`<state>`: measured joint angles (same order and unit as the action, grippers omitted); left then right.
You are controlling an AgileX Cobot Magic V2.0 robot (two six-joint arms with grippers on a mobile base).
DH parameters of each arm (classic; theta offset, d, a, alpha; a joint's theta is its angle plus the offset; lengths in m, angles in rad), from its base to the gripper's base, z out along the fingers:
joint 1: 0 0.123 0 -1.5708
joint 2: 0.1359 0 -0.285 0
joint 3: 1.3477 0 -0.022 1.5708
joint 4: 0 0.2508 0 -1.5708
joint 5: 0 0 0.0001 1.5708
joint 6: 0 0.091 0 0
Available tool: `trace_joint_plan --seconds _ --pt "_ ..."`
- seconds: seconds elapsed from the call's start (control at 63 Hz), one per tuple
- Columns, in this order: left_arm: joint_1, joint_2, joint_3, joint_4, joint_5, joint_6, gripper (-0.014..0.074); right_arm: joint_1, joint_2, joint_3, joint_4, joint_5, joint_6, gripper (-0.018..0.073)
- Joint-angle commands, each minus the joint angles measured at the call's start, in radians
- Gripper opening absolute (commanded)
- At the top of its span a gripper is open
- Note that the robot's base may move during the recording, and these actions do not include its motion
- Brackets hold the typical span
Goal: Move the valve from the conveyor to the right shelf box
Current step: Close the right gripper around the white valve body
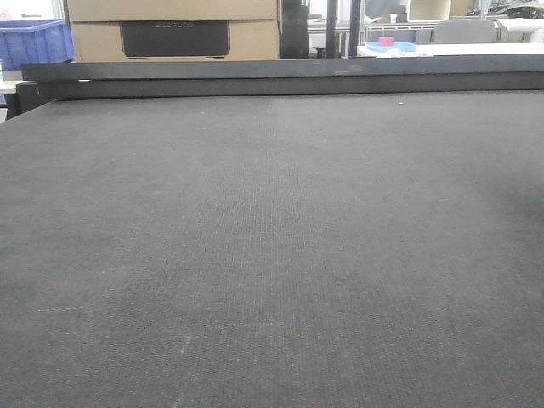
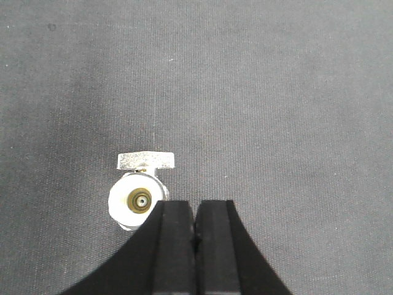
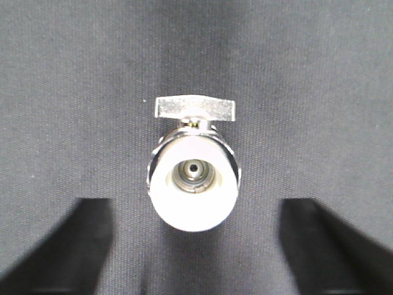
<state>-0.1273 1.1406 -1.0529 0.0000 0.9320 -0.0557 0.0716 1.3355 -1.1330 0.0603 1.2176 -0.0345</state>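
The front view is almost filled by the conveyor (image 1: 272,255), a dark grey woven belt running from the near edge to a black rail (image 1: 280,78) along its far side. Beyond the rail, from left to right, stand a blue crate (image 1: 30,42), stacked cardboard boxes (image 1: 255,38) and, far right, a white tabletop (image 1: 476,49) with a small pink object (image 1: 386,41) on it.

The left wrist view shows the left tool (image 2: 195,210) fully closed. Its two black fingers (image 2: 175,246) press pad to pad with only a thin seam between them, and they hold nothing. The valve (image 2: 140,198) lies on the belt just left of the fingertips, with its round white end toward the camera and its flat silver handle (image 2: 146,161) on the far side. The left finger's edge overlaps the valve's near right rim in the picture. Whether the two touch cannot be told.

In the right wrist view the right tool (image 3: 196,206) is spread wide. Its dark fingers (image 3: 77,246) are blurred, sit at the near left and near right corners, and grip nothing. The valve (image 3: 193,187) sits on the belt centred between them, clear of both. Its white end with a dark bore faces the camera, and the handle (image 3: 194,109) lies crosswise at the far side.
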Motion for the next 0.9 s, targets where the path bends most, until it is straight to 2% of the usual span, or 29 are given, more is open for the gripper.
trace_joint_plan --seconds 0.0,0.349,0.698,0.809,0.888 --pt "0.005 0.000 -0.009 -0.006 0.000 0.000 -0.0111 -0.006 0.035 0.007 -0.014 -0.005 -0.011 0.0482" --pt "0.005 -0.001 -0.009 -0.006 0.012 0.000 -0.0111 -0.006 0.179 0.031 -0.014 -0.057 -0.011 0.0475" --pt "0.005 -0.001 -0.009 -0.006 0.023 -0.003 -0.0111 -0.006 0.207 0.031 -0.012 -0.064 -0.011 0.0474" --pt "0.005 -0.001 -0.009 -0.006 0.023 -0.068 -0.0111 -0.006 0.207 0.031 -0.012 -0.064 -0.011 0.0341" --pt "0.005 -0.001 -0.009 -0.006 0.023 -0.100 -0.0111 -0.006 0.207 0.031 -0.012 -0.064 -0.009 0.0180"
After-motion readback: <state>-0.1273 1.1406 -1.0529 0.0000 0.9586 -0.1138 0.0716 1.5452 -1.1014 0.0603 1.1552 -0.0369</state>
